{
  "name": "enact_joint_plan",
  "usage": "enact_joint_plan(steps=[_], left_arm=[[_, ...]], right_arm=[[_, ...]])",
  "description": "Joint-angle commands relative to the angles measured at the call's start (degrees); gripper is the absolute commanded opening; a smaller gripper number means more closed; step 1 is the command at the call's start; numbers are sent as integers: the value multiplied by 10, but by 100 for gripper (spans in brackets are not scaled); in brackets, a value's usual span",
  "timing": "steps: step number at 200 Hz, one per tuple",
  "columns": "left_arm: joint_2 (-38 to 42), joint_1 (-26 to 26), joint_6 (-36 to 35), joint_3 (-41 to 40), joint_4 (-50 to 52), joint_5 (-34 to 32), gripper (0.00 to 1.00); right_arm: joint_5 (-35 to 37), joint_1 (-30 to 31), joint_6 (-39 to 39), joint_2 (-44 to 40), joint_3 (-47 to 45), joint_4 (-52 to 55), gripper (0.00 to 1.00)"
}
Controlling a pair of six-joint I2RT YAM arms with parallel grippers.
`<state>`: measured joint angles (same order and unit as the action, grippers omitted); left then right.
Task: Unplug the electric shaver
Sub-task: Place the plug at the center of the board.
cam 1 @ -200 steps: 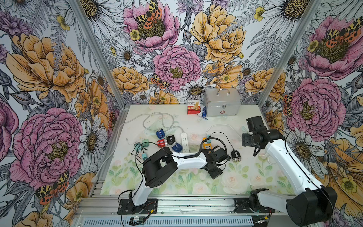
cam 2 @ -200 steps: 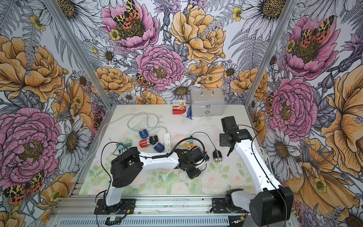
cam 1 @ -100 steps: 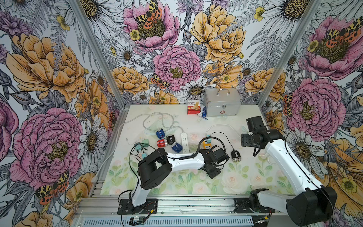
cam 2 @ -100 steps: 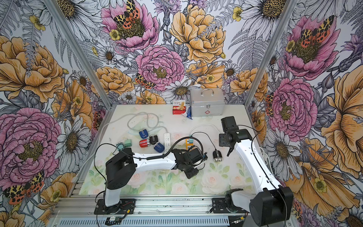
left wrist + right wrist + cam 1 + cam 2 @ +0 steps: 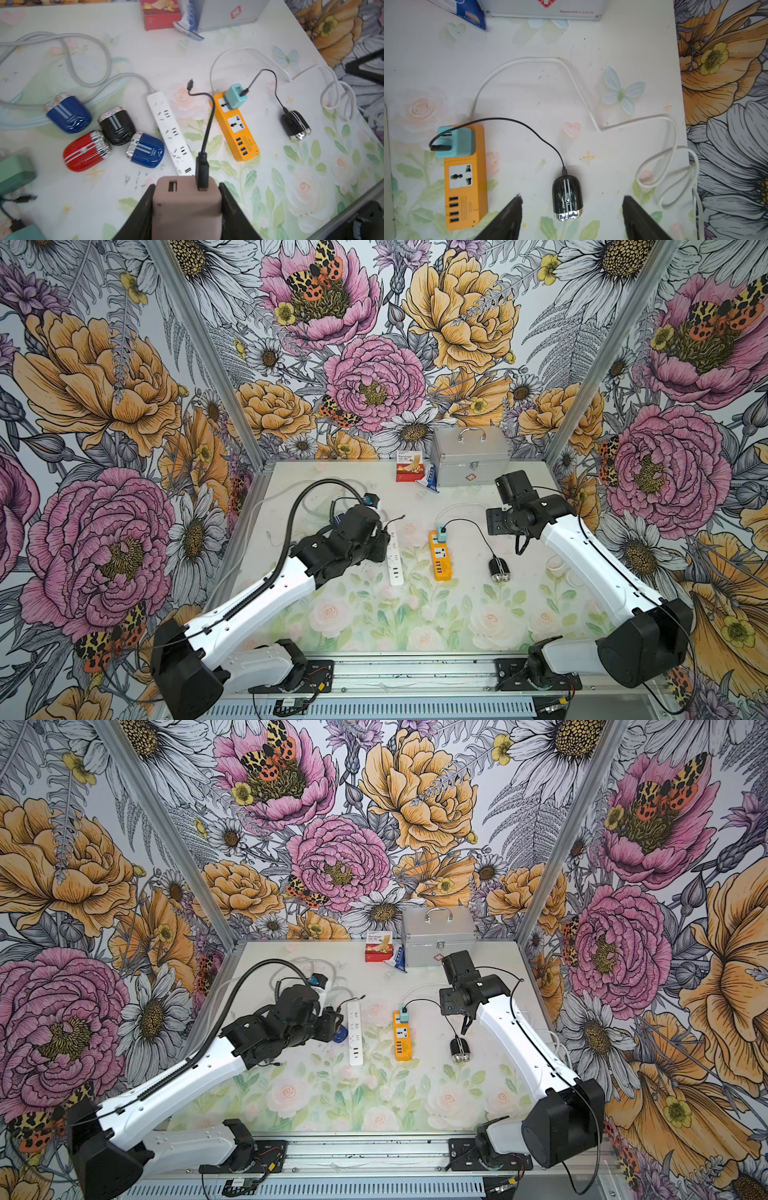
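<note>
Motion shows in both top views: the left gripper (image 5: 374,545) has pulled back from the centre to beside the white power strip (image 5: 395,556). The black shaver (image 5: 460,1050) lies near the orange power strip (image 5: 402,1038), corded to its teal adapter (image 5: 404,1016). In the left wrist view, the fingers (image 5: 225,197) clamp a mauve charger block (image 5: 186,207). In the right wrist view, the right gripper (image 5: 572,199) is spread wide above the shaver, apart from it.

Table (image 5: 374,626) from above. Case (image 5: 469,456) stands at 1 o'clock against the back wall, with the carton (image 5: 410,466) at its 9 o'clock. The central power strip (image 5: 441,560) carries a charger (image 5: 442,534) on its 12 o'clock end. The corded shaver (image 5: 500,572) lies at its 3 o'clock, the second power strip (image 5: 394,551) at its 9 o'clock, and the cluster of 4 shavers (image 5: 116,126) further toward 9 o'clock.
</note>
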<state>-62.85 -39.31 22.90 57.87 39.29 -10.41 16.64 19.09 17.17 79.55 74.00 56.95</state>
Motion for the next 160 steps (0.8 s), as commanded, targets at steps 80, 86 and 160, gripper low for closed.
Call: enact_joint_plan(steps=[80,86,160], left_arm=[[113,341,23,-93,95,40,37],[104,353,23,-93,96,38,37],[1,411,40,-110,80,5,37]], right_arm=[[-3,95,19,109,72,-28,77],[-4,98,20,112,76,-28,77],[-19,109,22,151,114,-27,77]])
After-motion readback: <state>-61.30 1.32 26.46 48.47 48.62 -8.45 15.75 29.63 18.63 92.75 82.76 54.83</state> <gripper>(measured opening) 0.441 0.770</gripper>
